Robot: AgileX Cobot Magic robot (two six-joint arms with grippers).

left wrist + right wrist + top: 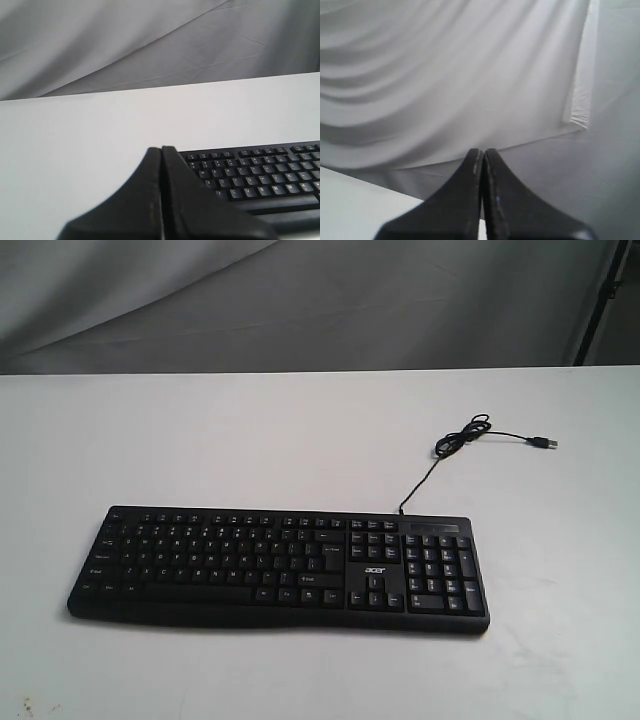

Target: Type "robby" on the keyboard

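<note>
Black plastic forms the keyboard (275,565). It lies flat on the white table (300,420), toward the near edge in the exterior view, with its long side slightly skewed to that edge.

**Layout.** The keys carry white legends. The letter block fills the left and middle sections. An arrow cluster sits under a small white logo (375,570), and the number pad (440,570) closes the right end. Individual legends are too small to read reliably. The cable (432,465) leaves the rear edge, runs back, forms a loose coil and ends in a plug (545,442) lying free on the table, connected to nothing visible.

**Left gripper (161,150).** The jaws are pressed together with nothing between them. Its camera looks across bare table to the letter block ahead. The tip is apart from the keyboard.

**Right gripper (482,151).** The jaws are likewise closed and empty. Its camera shows grey cloth (445,75) and a corner of table only, with no keyboard.

**Assessment.** Neither arm appears in the exterior view, so both are probably clear of the keyboard. Closed jaws give one narrow tip, which suits pressing a single key without catching its neighbours. No key is under contact, so typing appears not yet begun. The left arm faces the letter block and seems better placed for "r".
</note>
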